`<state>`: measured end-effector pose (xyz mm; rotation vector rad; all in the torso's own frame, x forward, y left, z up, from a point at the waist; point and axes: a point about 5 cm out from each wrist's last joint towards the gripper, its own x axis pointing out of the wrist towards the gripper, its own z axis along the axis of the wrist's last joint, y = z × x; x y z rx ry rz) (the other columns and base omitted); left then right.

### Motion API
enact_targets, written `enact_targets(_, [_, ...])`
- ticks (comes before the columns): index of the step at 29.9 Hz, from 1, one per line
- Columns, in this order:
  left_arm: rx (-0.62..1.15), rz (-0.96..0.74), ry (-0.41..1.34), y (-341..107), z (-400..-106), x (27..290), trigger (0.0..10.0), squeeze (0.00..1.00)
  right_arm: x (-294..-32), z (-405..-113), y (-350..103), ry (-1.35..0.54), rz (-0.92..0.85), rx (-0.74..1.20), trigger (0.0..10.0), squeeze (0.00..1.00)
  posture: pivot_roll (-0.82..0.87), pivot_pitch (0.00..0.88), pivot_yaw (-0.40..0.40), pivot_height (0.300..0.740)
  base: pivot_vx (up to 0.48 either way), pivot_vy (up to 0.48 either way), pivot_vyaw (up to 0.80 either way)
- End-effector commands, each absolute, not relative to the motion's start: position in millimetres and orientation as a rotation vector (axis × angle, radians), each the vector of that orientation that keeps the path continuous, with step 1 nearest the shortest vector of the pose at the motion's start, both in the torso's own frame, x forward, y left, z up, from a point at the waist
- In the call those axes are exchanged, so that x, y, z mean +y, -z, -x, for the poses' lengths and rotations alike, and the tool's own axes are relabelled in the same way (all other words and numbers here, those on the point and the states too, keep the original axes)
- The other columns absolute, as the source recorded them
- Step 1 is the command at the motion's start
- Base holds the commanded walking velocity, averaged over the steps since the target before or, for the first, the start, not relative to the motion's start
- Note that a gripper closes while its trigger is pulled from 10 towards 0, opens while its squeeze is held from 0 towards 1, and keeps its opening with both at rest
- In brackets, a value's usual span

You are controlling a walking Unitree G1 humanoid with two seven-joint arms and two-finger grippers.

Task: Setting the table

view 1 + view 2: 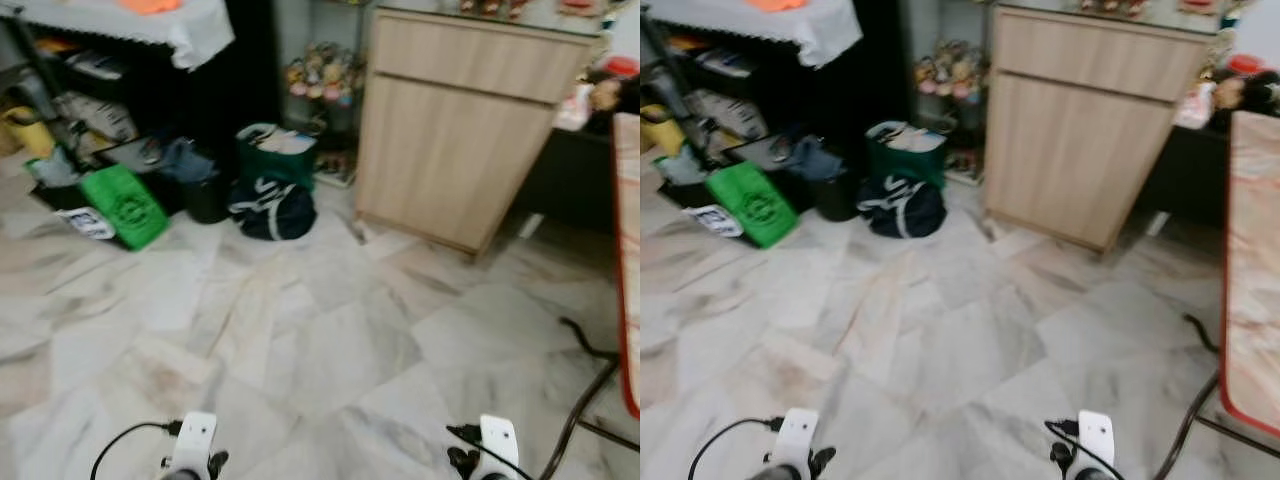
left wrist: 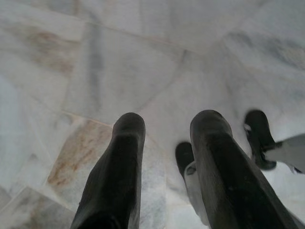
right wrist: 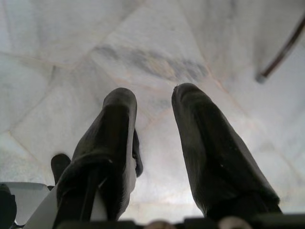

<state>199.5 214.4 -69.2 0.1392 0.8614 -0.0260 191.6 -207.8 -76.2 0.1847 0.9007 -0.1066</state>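
Home: marble floor (image 1: 300, 330), wooden cabinet (image 1: 455, 120), bags (image 1: 272, 205)

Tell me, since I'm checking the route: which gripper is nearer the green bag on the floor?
Left. The left gripper hangs low on the robot's left side, the same side as the green bag. The right gripper hangs on the far side, toward the wooden cabinet.

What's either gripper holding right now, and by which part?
Nothing is held. The left gripper and the right gripper both hang over the marble floor, fingers apart, with bare tile showing in the gap between them.
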Motion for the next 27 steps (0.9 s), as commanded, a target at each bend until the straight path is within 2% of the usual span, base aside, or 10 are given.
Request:
enact_targets(1, [0.879, -0.134, 0.026, 71.7, -194.9, 214.6, 10.0, 0.00, -210.0, -186.2, 78.6, 0.119, -0.194, 0.918, 10.0, 0.00, -0.05, 0.067, 0.006, 0.740, 0.000, 0.000, -0.74])
enact_targets(15, [0.880, -0.142, 0.037, 72.1, -194.0, 214.5, 10.0, 0.00, -213.3, -182.5, 79.7, 0.127, -0.184, 0.921, 10.0, 0.00, -0.05, 0.073, 0.008, 0.740, 0.000, 0.000, -0.73])
enact_targets(19, [0.877, -0.169, 0.050, 71.7, -194.7, 214.3, 10.0, 0.00, -214.7, -182.7, 79.2, 0.142, -0.192, 0.909, 10.0, 0.00, -0.05, 0.072, 0.010, 0.740, 0.000, 0.000, -0.37])
enact_targets(27, [0.874, -0.178, 0.057, 71.4, -195.2, 213.9, 10.0, 0.00, -216.0, -182.9, 78.7, 0.157, -0.197, 0.900, 10.0, 0.00, -0.05, 0.072, 0.011, 0.740, 0.000, -0.466, 0.00])
